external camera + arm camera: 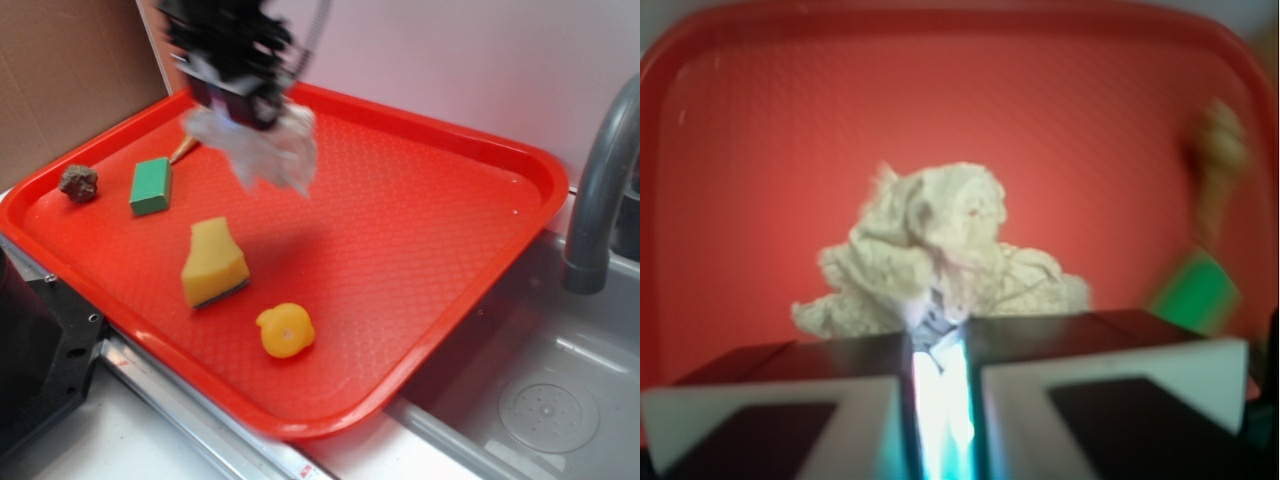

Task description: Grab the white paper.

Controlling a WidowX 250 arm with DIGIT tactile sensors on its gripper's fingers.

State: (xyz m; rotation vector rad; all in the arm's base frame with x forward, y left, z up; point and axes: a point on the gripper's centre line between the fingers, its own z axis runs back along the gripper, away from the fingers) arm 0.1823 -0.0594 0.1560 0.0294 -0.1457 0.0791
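Got claw pinched tight on white paper, hanging over tray middle. Light, squishy wad; I grip mid-bunch.

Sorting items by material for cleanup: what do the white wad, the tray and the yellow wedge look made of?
White paper: thin tissue-like paper, matte, heavily wrinkled. Tray: probably hard plastic, red, with a fine textured surface and a smooth raised rim. Yellow sponge: soft-looking foam, matte, with a dark layer underneath.

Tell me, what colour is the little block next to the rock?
Green block, clearest in the exterior view, beside the rock.
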